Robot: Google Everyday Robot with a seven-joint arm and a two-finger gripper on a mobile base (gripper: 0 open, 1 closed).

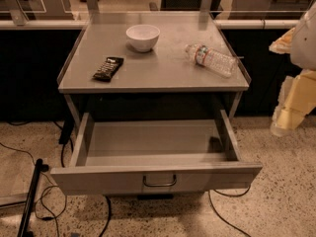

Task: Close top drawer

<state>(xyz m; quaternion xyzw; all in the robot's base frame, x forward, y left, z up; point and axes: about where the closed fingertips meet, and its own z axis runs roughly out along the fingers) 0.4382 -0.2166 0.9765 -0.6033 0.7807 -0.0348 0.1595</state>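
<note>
Currently drawer sits pulled well out below tabletop, front twd cam, handle centred. Best way, IMO: bring gripper to front panel nr handle, push straight back, square to rails, so it doesn't rack. Gripper now hangs right of drawer, well apart, touching nothing. Grip state: open. Nothing seen held.

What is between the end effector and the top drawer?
Only the dark panel and bare speckled floor, in the camera view: the end effector hangs at the right edge, apart from the open top drawer.
</note>
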